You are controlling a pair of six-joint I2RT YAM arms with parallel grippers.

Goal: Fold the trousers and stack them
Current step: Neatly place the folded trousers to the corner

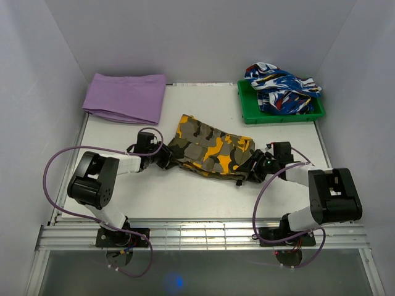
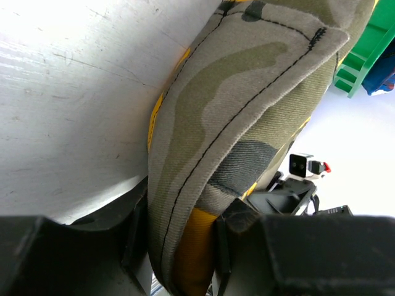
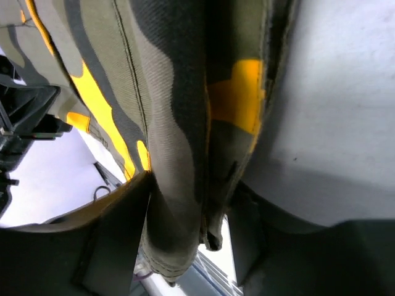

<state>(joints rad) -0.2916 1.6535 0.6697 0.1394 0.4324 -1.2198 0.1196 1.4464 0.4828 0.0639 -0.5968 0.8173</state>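
the camouflage fabric trousers (image 1: 213, 151), olive green with orange-yellow and black patches, lie near the middle of the white desk (image 1: 185, 197) as a short, thick bundle running from back-left toward front-right; they look folded over at least once, the layers doubled at the edges; the left end effector (image 1: 165, 155) sits at the bundle's left end and the right end effector (image 1: 252, 165) at its right end, both low over the desk; in the left wrist view a stitched, doubled hem runs down between the two dark fingers (image 2: 271, 246), so that one is pinching the trousers; the right wrist view shows much the same, a thick roll of cloth squeezed between its fingers, so it too is clamped on the fabric; whether the held ends are raised off the desk or just resting on it, i can't tell; to my eye this is the middle of a fold, with both ends gripped; the next move, i'd guess, calls for the two arms to lift together and carry one edge evenly over the other, so the layers don't slide or bunch, then let go; behind, well apart, a plain purple folded cloth (image 1: 126, 97) lies at the back-left corner, and a green plastic tray (image 1: 281, 117) at the back right holds a crumpled blue, white and red patterned garment (image 1: 281, 89); where the stack belongs i can't say for certain
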